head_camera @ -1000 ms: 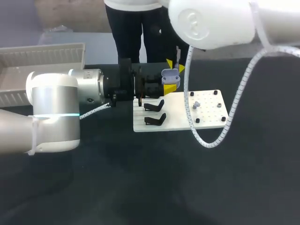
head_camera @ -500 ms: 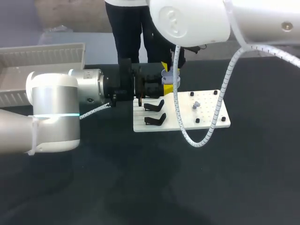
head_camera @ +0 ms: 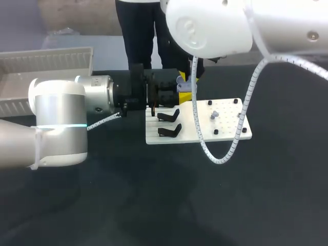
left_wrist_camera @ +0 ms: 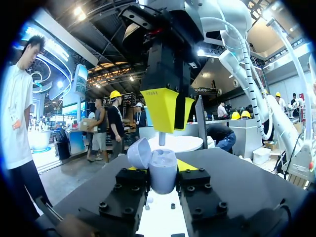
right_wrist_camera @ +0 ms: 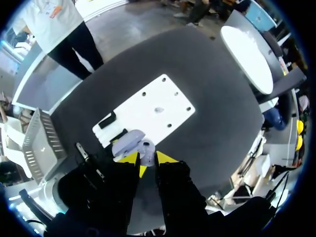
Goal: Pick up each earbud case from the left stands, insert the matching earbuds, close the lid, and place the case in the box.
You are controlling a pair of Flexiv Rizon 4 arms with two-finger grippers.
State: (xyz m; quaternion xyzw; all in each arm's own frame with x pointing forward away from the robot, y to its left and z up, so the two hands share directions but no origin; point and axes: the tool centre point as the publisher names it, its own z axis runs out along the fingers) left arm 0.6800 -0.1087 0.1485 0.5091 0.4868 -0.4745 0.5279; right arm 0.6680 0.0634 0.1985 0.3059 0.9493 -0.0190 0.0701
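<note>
Left gripper (left_wrist_camera: pixel 159 174) clamps the lavender earbud case (left_wrist_camera: pixel 163 165) from both sides, lid open, held near the far edge of the white board (head_camera: pixel 228 123). Right gripper (right_wrist_camera: pixel 147 158), fingers narrow, pinches an earbud (right_wrist_camera: pixel 146 148) just above the open case.

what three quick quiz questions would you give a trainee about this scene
1. True or false: the earbud case in the left claw has its lid shut.
2. Where is the right claw? A just above the case; B under the case; C off to one side of it.
3. What does the loose earbud lie on?

Key: 1 false, the lid is open. 2 A. 3 the white board.
</note>
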